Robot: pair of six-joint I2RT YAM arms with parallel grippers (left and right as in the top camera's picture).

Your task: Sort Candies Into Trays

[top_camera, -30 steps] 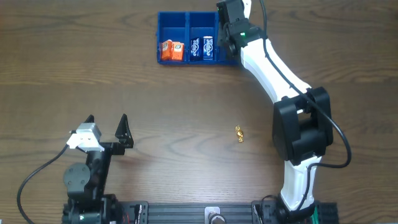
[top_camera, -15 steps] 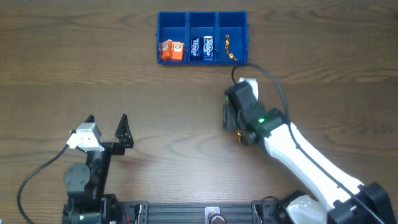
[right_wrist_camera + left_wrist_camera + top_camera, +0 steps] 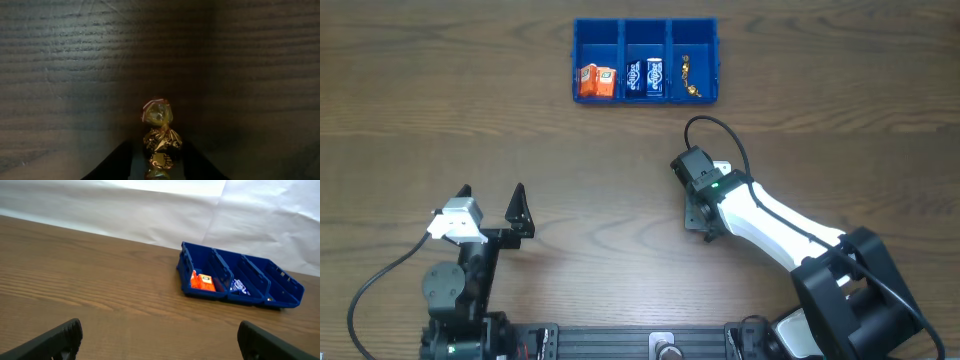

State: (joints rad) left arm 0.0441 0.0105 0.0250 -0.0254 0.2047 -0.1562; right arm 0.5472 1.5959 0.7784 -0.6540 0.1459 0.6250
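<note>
A gold-wrapped candy (image 3: 160, 132) lies on the wooden table between the two fingers of my right gripper (image 3: 157, 167), which stand close against its sides and are shut on it. From above, the right gripper (image 3: 705, 222) sits low over the table's middle and hides the candy. The blue three-compartment tray (image 3: 645, 22) stands at the far edge, holding orange candies (image 3: 596, 82) at the left, blue candies (image 3: 647, 77) in the middle and gold candies (image 3: 690, 78) at the right. My left gripper (image 3: 492, 200) is open near its base, far from the tray (image 3: 287, 282).
White paper (image 3: 200, 205) hangs behind the table's far edge. The right arm's black cable (image 3: 720, 130) loops above its wrist. Bare wooden tabletop (image 3: 470, 130) lies between the arms and the tray.
The right arm came back from the tray, where it left a gold candy in the right compartment, and came down over the loose gold candy at mid-table. The left arm has kept still.
</note>
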